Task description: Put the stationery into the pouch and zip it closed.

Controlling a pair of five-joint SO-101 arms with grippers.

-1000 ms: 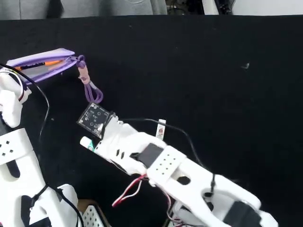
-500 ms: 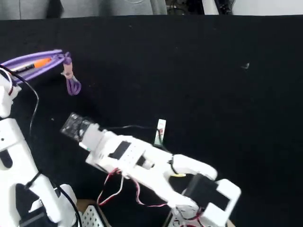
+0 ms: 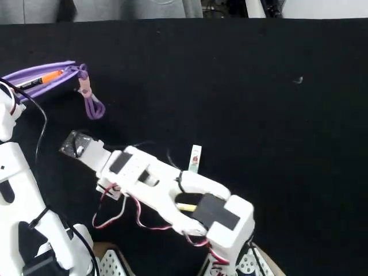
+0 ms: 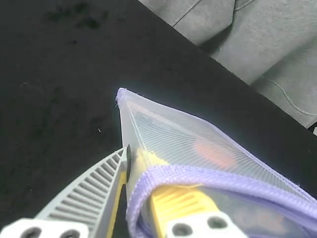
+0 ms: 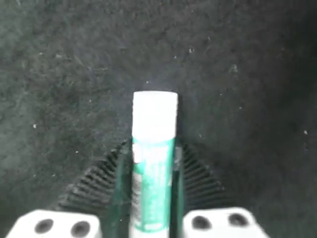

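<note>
The right gripper (image 5: 153, 148) is clamped on a green and white glue-stick tube (image 5: 154, 129). The tube lies along the jaws with its white end poking past their tips, low over the black cloth-covered counter (image 3: 259, 103) in its near-left part. The left gripper (image 4: 132, 159) pinches one end of the translucent, purple-edged zip pouch (image 3: 43, 77), holding it at the counter's left edge towards the far corner. An orange pen (image 3: 49, 76) is already inside, and a purple cord loop (image 3: 92, 106) dangles from the end facing the right arm. The step in hand looks to be feeding the tube in. To do it well, line the tube up with the pouch's length, lead with the white end, and come in above the loop so it does not snag. Let go only when most of the tube is past the purple edging. How wide the mouth gapes cannot be told, so the entry should be slow, with the left gripper keeping the pouch steady.
</note>
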